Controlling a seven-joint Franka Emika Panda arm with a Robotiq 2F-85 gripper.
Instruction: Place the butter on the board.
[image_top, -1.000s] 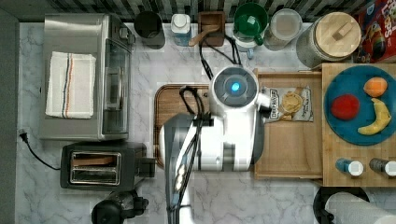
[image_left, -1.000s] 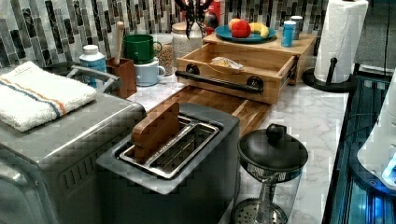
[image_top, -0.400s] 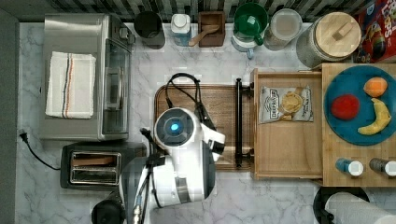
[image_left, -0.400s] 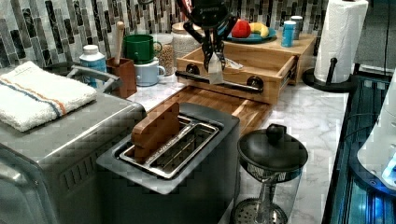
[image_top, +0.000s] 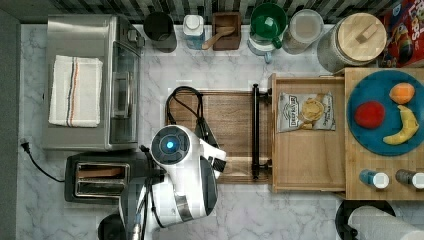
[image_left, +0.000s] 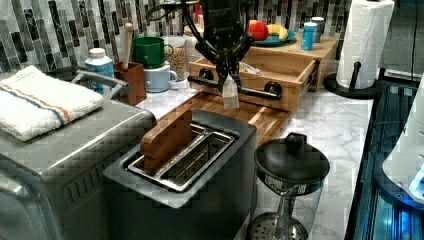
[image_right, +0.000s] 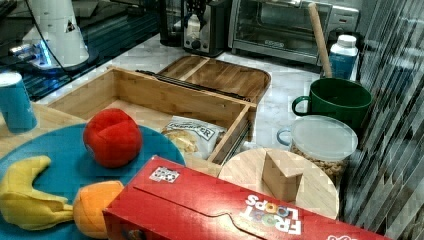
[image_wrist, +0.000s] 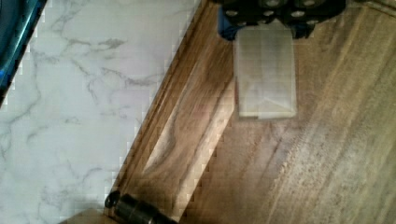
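In the upper middle of the left view, the gripper (image_left: 229, 79) is pinching the top of the butter (image_left: 230, 95), a pale wrapped stick hanging down from its closed fingers, clear above the board (image_left: 212, 105).

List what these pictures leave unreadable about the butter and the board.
- Whether the butter touches the board: in the left view it hangs from the gripper, and the gap below it cannot be judged.
- The board's part under the arm: in the top view the arm covers its corner nearest the toaster.
- The butter's wrapper print: too faint in the wrist view.
- The board's far edges: cut off by the frame in the wrist view.
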